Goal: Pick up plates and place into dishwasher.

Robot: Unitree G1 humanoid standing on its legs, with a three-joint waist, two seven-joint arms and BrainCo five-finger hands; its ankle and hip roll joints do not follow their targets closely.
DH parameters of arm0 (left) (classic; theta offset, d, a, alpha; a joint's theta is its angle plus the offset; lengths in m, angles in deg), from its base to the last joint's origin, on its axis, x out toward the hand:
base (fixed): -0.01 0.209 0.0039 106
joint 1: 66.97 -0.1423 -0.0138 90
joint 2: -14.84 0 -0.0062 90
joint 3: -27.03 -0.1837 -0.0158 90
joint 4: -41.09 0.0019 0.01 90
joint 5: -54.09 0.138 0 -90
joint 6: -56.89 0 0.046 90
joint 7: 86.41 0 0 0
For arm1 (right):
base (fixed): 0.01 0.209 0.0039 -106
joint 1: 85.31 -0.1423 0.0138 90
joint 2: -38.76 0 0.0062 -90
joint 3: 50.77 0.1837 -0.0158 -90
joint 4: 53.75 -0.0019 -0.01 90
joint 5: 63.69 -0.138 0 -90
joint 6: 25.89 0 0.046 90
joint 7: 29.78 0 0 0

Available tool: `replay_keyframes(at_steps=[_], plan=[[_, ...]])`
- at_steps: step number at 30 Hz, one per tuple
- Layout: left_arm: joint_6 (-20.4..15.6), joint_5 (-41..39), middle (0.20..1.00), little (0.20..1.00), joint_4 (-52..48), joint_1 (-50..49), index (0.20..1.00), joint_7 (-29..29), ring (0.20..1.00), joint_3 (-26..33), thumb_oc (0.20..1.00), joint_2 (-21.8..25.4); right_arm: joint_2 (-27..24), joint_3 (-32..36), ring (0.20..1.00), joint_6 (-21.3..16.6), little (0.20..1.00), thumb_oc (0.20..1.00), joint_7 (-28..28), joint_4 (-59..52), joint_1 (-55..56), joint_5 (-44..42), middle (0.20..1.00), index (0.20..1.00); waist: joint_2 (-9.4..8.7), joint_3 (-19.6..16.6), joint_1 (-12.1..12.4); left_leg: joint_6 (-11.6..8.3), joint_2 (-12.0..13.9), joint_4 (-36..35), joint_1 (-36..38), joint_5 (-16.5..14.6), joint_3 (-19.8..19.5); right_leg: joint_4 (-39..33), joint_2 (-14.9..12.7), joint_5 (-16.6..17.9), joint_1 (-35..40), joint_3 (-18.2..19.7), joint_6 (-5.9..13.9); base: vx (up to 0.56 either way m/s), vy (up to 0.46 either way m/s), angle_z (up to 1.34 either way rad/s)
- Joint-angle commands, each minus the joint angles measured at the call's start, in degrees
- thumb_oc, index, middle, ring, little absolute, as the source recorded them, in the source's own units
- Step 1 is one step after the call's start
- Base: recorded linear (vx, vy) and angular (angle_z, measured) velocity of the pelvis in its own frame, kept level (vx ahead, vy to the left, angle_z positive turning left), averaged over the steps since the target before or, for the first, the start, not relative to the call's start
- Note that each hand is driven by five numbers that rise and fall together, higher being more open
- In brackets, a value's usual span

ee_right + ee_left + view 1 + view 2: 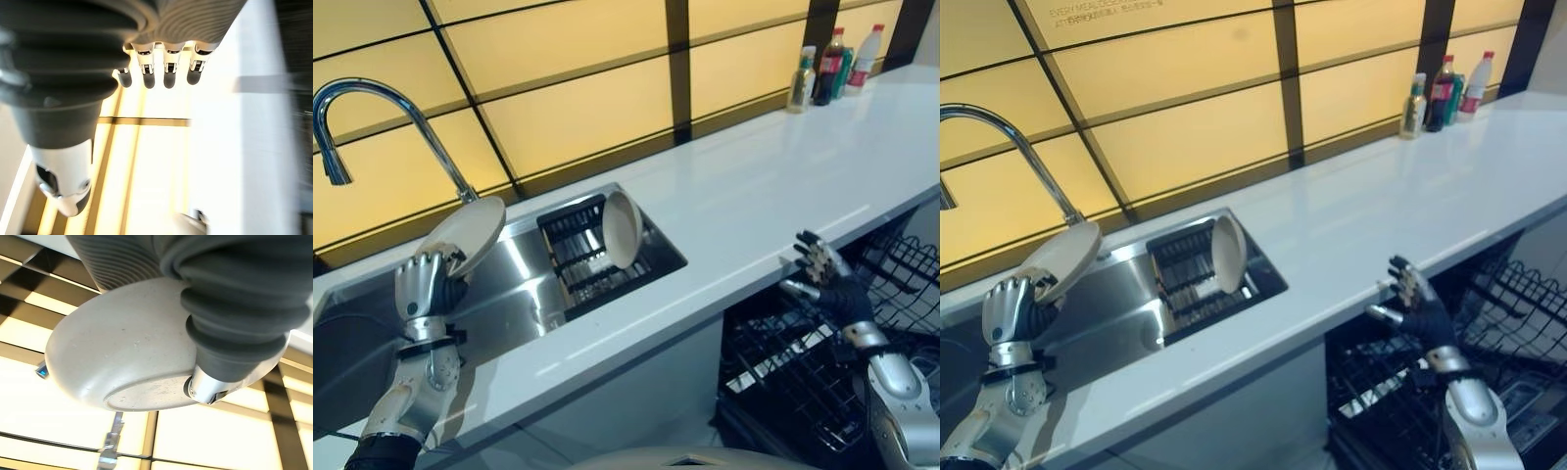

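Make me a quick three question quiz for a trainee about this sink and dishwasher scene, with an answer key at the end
1. True or false: the left hand holds a plate lifted over the sink.
2. Multiple choice: the second plate is A) flat on the counter, B) standing on edge in the black sink rack, C) in the dishwasher rack.
3. Fill in: the right hand, fingers spread and empty, is above the open ____.

Key: 1 true; 2 B; 3 dishwasher.
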Motion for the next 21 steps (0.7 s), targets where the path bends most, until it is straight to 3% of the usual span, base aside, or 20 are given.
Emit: replay_keyframes(at_steps=[1, 6, 11, 14, 19, 21], plan=[[-4.22, -4.67, 0.200, 0.200, -2.70, 11.28, 0.200, -0.74, 0.200, 0.21, 0.200, 4.93, -2.00, -2.97, 1.000, -9.04, 1.000, 1.000, -5.07, -2.15, -13.78, 2.49, 1.000, 1.000, -0.85, 1.51, 2.82, 4.20, -4.55, 5.15, -2.78, -6.43, -1.51, 2.33, 5.68, -7.87, 1.28, -4.50, -3.71, -0.07, -0.090, -0.03], [-9.79, -11.39, 0.200, 0.200, -6.70, 13.32, 0.200, -9.37, 0.200, -0.01, 0.200, 4.19, -2.35, -5.74, 1.000, -8.86, 1.000, 1.000, -6.64, -3.12, -18.27, 4.59, 1.000, 1.000, -2.08, 1.34, 4.96, 4.24, -4.03, 4.84, -2.81, -6.53, -2.41, 1.96, 6.48, -7.72, 1.74, -4.40, -3.67, -0.05, -0.090, -0.01], [-15.85, -24.95, 0.200, 0.200, -13.42, 15.86, 0.200, -28.05, 0.200, -2.56, 0.200, 1.81, -2.03, -7.68, 1.000, -9.57, 1.000, 1.000, -6.97, -2.69, -20.84, 5.11, 1.000, 1.000, -3.17, 1.34, 6.12, 4.27, -3.57, 3.81, -2.34, -6.42, -2.93, 1.50, 7.05, -7.68, 2.38, -5.09, -3.80, -0.04, -0.065, 0.02], [-17.10, -31.80, 0.200, 0.200, -16.62, 16.59, 0.200, -34.94, 0.200, -3.55, 0.200, 1.50, -2.28, -8.67, 1.000, -9.80, 1.000, 1.000, -6.60, -2.65, -22.55, 5.17, 1.000, 1.000, -3.34, 1.35, 6.53, 4.23, -3.51, 3.71, -2.40, -6.46, -2.96, 1.35, 7.12, -7.55, 2.37, -5.41, -3.86, -0.02, -0.022, 0.01], [-15.80, -41.47, 0.200, 0.200, -19.02, 18.92, 0.200, -43.18, 0.200, -5.04, 0.200, 0.37, -2.29, -11.19, 1.000, -9.33, 1.000, 1.000, -5.69, -2.08, -24.99, 5.61, 1.000, 1.000, -3.52, 1.11, 6.90, 4.43, -3.73, 3.76, -2.63, -6.67, -3.32, 0.93, 7.31, -7.47, 2.37, -5.26, -3.99, 0.00, 0.000, 0.00], [-13.68, -46.10, 0.200, 0.200, -20.53, 19.35, 0.200, -48.18, 0.200, -5.74, 0.200, -0.69, -2.45, -12.30, 1.000, -8.10, 1.000, 1.000, -4.93, -2.19, -25.55, 5.95, 1.000, 1.000, -3.70, 1.01, 7.06, 4.55, -3.84, 3.90, -2.67, -6.81, -3.48, 0.88, 7.37, -7.48, 2.40, -5.17, -4.02, 0.00, 0.000, 0.00]])
